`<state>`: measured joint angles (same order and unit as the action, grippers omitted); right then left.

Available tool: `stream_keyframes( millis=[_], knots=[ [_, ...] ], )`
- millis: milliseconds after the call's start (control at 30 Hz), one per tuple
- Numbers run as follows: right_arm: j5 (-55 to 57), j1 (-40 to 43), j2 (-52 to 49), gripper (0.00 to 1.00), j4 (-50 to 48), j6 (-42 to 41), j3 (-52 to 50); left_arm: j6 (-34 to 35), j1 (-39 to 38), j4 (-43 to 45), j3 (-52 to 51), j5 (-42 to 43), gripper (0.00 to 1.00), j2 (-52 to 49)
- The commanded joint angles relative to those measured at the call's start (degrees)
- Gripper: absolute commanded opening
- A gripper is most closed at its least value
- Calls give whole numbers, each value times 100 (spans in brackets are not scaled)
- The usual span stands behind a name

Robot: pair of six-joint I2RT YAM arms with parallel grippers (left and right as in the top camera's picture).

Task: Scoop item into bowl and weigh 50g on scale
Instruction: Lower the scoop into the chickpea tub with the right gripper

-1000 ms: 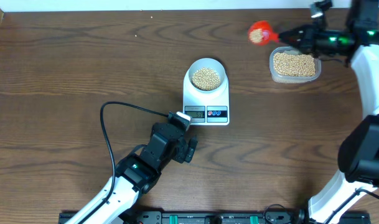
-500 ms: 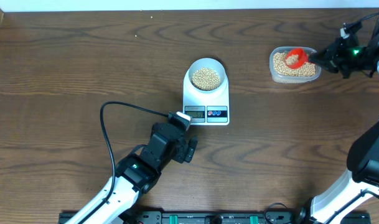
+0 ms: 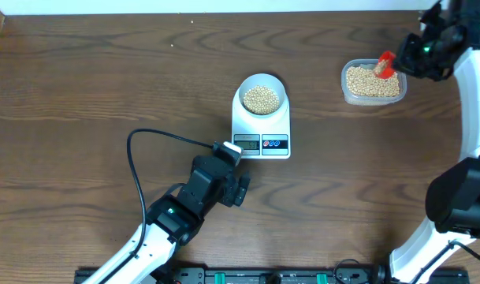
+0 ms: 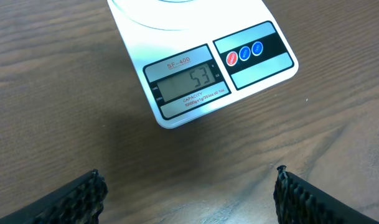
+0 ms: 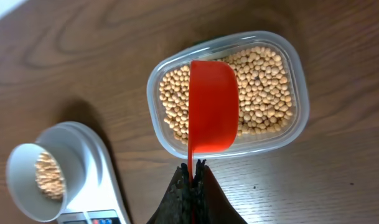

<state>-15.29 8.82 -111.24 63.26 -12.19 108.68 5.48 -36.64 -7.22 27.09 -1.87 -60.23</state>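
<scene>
The right tool (image 5: 192, 169), clenched on the handle of the scoop (image 5: 213, 106), hangs over the tub (image 5: 290, 59) at the tabletop's (image 3: 106, 79) far right corner, while the bowl (image 3: 280, 85) of beans (image 3: 261, 99) sits on the scale (image 3: 241, 126) mid-tabletop, well to its left, beside the released left tool (image 4: 189, 193).

Shows dark brown wood with wavy, darker grain across the table (image 3: 82, 79). Renders the scale (image 4: 177, 37) plain white, with a grey display (image 4: 188, 82) bearing dark digits and a black panel (image 4: 273, 42) carrying one red button (image 4: 231, 58) and two blue ones. Gives the bowl (image 5: 21, 163) a white outside and a pale bluish inside. Paints the beans (image 5: 264, 87) tan-yellow, in bowl and tub alike. Presents the tub (image 5: 157, 93) as clear. Sets a bright orange-red scoop (image 5: 212, 106) against that tan. Traces a black cable (image 3: 130, 150) over the wood.
</scene>
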Motion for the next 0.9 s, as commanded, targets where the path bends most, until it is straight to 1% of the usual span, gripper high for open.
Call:
stream_keyframes(
  millis=[0,433,500,633,733,867],
  knots=[
    [931,-258,136,1,22,-70,94,-96,-4,-4,122,-116,88,42],
    [2710,-1145,136,1,15,-92,92,-96,-4,-4,122,-114,88,42],
    [3008,-1266,136,1,4,44,92,-96,-4,-4,122,-116,88,42],
    [3412,-1491,133,1,-50,612,92,-96,-4,-4,122,-116,88,42],
    [3534,-1589,133,2,-92,957,92,-96,-4,-4,122,-116,88,42],
    [3532,-1626,131,1,-87,1128,92,-96,-4,-4,122,-116,88,42]
  ],
)
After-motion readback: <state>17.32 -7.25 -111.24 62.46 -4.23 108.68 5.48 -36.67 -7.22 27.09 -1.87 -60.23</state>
